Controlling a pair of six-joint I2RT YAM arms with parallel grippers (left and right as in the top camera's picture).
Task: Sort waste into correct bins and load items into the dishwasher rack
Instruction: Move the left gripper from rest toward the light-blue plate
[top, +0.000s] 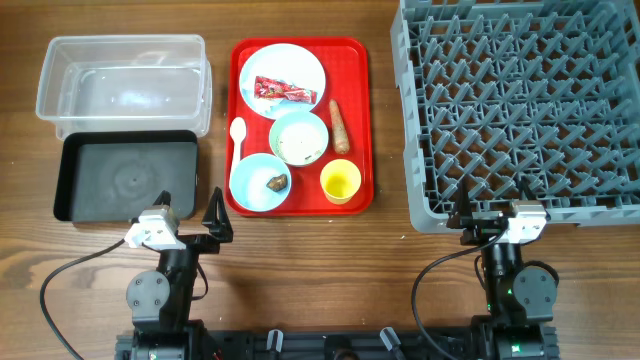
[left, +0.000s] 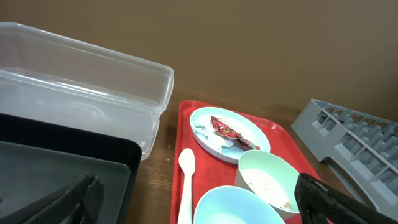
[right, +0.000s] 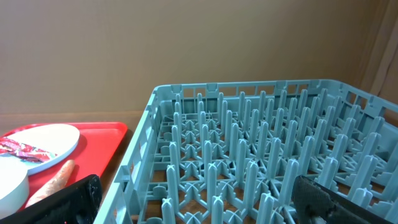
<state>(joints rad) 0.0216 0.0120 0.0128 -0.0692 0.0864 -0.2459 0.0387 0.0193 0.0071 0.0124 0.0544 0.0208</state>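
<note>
Both pincers hang over my near side of the tabletop (top: 300, 275) with jaws spread wide and nothing between them: the left pincer (top: 190, 214) by the near rim of the black tray (top: 70, 180), the right pincer (top: 497, 220) by the near wall of the grey rack (top: 520, 100). All the waste I see lies on the red tray (top: 365, 120), which sits between the bins and the rack. A glossy red printed snack wrapper (top: 283, 91) lies flat on the white plate (top: 290, 60), its long axis running left to right and dipping a little toward me on the right; in the left wrist view a crumpled white scrap (left: 202, 129) sits beside it on the same plate. The carrot-like stick (top: 339, 127) is orange-brown and lies on the tray just right of the whitish bowl (top: 299, 125), long axis pointing away from me, thinner end farthest. That bowl holds pale crumbs (top: 300, 150). A small brown lump (top: 277, 182) rests in the light blue bowl (top: 250, 185), with the yellow cup (top: 340, 182) upright to its right. The white spoon (top: 237, 135) lies along the tray's left edge, bowl end away from me. Behind the black tray and right against it stands the clear tub (top: 50, 80). Neither pincer touches any waste or dish; I cannot tell whether the fingers touch the tray rim or rack wall.
</note>
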